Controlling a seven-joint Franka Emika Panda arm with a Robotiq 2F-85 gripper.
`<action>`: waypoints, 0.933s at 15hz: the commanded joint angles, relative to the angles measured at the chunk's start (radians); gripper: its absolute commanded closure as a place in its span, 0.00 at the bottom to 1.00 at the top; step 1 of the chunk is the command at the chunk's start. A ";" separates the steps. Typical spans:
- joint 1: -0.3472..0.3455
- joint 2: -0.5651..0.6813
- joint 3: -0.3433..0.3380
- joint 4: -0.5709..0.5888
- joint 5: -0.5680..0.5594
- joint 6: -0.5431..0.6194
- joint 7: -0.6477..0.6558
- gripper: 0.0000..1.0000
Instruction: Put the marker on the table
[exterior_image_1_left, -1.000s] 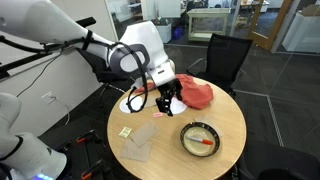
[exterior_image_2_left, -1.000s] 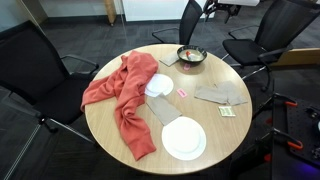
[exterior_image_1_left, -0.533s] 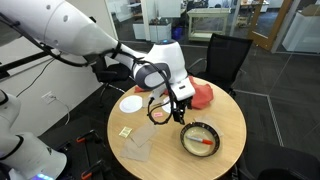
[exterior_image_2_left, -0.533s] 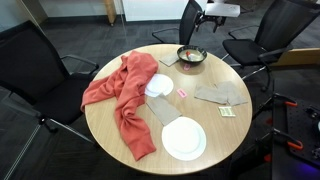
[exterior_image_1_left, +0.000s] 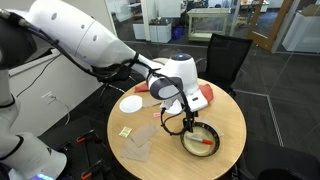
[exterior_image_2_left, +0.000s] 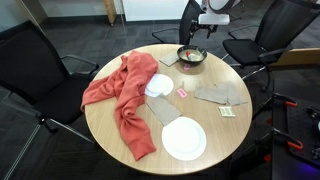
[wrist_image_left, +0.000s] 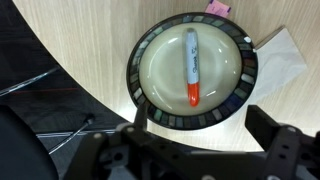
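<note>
A white marker with a red cap (wrist_image_left: 192, 70) lies inside a round bowl with a dark patterned rim (wrist_image_left: 133, 75) on the round wooden table (wrist_image_left: 80, 50). The bowl also shows in both exterior views (exterior_image_1_left: 189, 144) (exterior_image_2_left: 191, 55), with the marker's red end visible in both (exterior_image_1_left: 205, 144). My gripper (wrist_image_left: 200, 125) is open and empty, hovering above the bowl's near rim, its two dark fingers on either side. In the exterior views the gripper (exterior_image_1_left: 183, 120) (exterior_image_2_left: 197, 38) hangs well above the bowl.
A red cloth (exterior_image_2_left: 120, 95) lies across the table, with two white plates (exterior_image_2_left: 184, 138) (exterior_image_2_left: 158, 85), tan napkins (exterior_image_2_left: 220, 95) and small pink and yellow notes (exterior_image_2_left: 181, 94). Black office chairs (exterior_image_2_left: 30, 60) ring the table. The table edge (wrist_image_left: 60, 85) is close to the bowl.
The arm has come down and a little sideways toward the bowl. The marker and bowl have not moved.
</note>
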 joint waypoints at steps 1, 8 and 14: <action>0.030 0.018 -0.037 0.015 0.031 -0.002 -0.021 0.00; 0.021 0.069 -0.027 0.080 0.061 -0.037 -0.035 0.00; 0.020 0.189 -0.025 0.200 0.080 -0.115 -0.041 0.00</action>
